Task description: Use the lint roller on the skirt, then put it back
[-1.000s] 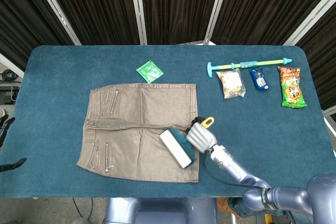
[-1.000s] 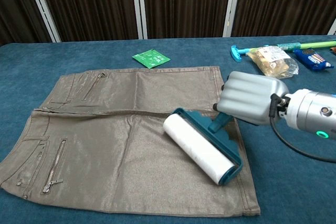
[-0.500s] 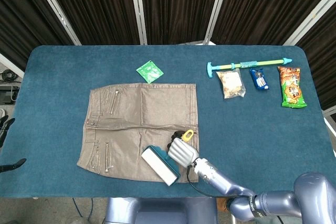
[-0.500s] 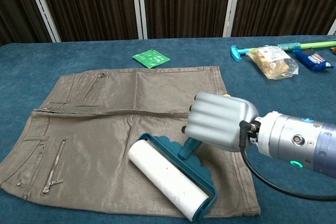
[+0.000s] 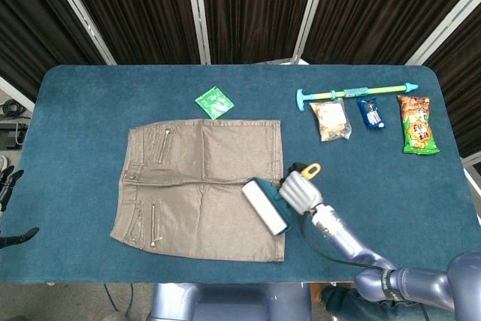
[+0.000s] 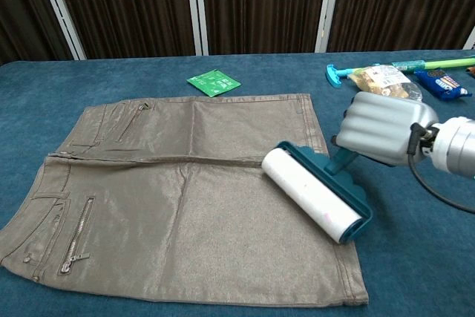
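A tan-grey skirt point(image 5: 203, 178) point(image 6: 178, 198) with zip pockets lies flat on the blue table point(image 5: 75, 125). My right hand point(image 5: 301, 192) point(image 6: 382, 137) grips the teal handle of the lint roller point(image 5: 265, 207) point(image 6: 315, 192). The white roll rests on the skirt's right edge, slanting toward the near right. A yellow loop sticks out behind the hand in the head view. Of my left hand point(image 5: 9, 212) only dark fingertips show at the far left edge of the head view, off the table.
A green packet point(image 5: 214, 101) point(image 6: 213, 82) lies beyond the skirt. At the back right are a teal and green stick tool point(image 5: 353, 94), a snack bag point(image 5: 331, 119), a blue pack point(image 5: 370, 112) and an orange and green chip bag point(image 5: 416, 124).
My right hand has carried the lint roller from the skirt's near hem back up and to the right, onto the skirt's right edge.
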Robot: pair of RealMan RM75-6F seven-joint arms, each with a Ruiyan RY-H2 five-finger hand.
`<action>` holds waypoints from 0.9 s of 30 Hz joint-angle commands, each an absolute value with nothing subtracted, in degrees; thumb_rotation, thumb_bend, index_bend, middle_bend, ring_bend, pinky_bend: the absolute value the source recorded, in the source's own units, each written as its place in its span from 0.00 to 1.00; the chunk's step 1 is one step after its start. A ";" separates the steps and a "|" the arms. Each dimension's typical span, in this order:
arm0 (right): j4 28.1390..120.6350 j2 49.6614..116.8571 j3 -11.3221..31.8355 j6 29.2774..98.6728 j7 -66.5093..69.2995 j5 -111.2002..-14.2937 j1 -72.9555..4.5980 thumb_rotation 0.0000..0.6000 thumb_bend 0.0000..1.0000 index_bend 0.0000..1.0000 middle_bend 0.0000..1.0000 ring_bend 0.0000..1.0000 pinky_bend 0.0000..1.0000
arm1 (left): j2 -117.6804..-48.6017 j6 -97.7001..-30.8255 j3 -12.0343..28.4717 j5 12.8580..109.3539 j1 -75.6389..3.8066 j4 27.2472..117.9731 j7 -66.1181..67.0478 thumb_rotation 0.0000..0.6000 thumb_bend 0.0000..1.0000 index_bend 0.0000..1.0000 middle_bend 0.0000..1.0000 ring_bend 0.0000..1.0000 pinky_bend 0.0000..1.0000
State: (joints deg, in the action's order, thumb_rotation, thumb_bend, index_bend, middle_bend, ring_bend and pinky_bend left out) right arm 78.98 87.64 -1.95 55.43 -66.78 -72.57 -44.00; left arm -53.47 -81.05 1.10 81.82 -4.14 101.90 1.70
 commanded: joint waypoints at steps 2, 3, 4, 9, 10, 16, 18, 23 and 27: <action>74.44 85.76 -2.48 55.66 -61.56 -72.21 -42.13 1.00 0.93 0.44 0.54 0.42 0.46 | -53.68 -80.96 1.06 81.75 -4.20 101.99 2.15 1.00 0.00 0.00 0.00 0.00 0.00; 73.32 85.62 -2.47 55.63 -60.31 -72.14 -41.78 1.00 0.93 0.44 0.54 0.43 0.46 | -53.70 -80.94 1.08 81.71 -4.22 102.05 2.25 1.00 0.00 0.00 0.00 0.00 0.00; 72.11 85.44 -2.29 55.60 -59.31 -71.45 -41.32 1.00 0.93 0.44 0.54 0.43 0.46 | -53.74 -80.87 1.06 81.71 -4.26 102.07 2.36 1.00 0.00 0.00 0.00 0.00 0.00; 66.31 85.86 -1.61 54.84 -54.44 -70.21 -39.95 1.00 0.93 0.44 0.54 0.43 0.46 | -53.85 -80.93 1.01 81.76 -4.25 102.29 2.74 1.00 0.00 0.00 0.00 0.00 0.00; 65.41 86.00 -1.44 54.64 -53.82 -69.86 -39.73 1.00 0.93 0.44 0.54 0.43 0.46 | -53.86 -80.96 1.02 81.75 -4.24 102.33 2.76 1.00 0.00 0.00 0.00 0.00 0.00; 62.02 86.56 -0.66 54.01 -51.02 -68.38 -38.61 1.00 0.35 0.22 0.43 0.32 0.46 | -53.87 -80.97 0.92 81.80 -4.20 102.49 2.89 1.00 0.00 0.00 0.00 0.00 0.00; 62.23 86.21 -0.35 53.95 -49.58 -68.05 -38.13 1.00 0.05 0.06 0.33 0.25 0.46 | -53.83 -81.03 0.91 81.87 -4.19 102.63 2.90 1.00 0.00 0.00 0.00 0.00 0.00; 64.99 84.49 -0.16 56.72 -48.62 -69.75 -37.13 1.00 0.00 0.00 0.25 0.20 0.46 | -53.65 -81.21 0.66 82.43 -4.07 102.93 2.79 1.00 0.00 0.00 0.00 0.00 0.00; 68.44 82.02 0.01 59.17 -48.95 -70.61 -36.15 1.00 0.00 0.00 0.25 0.20 0.46 | -53.24 -81.76 0.42 83.23 -3.79 103.22 2.11 1.00 0.00 0.00 0.00 0.00 0.00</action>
State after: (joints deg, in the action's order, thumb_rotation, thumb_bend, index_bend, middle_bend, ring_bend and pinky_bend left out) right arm 67.05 83.20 -0.12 57.99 -48.85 -70.07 -36.75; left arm -53.35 -81.61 0.48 83.07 -3.88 103.15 2.27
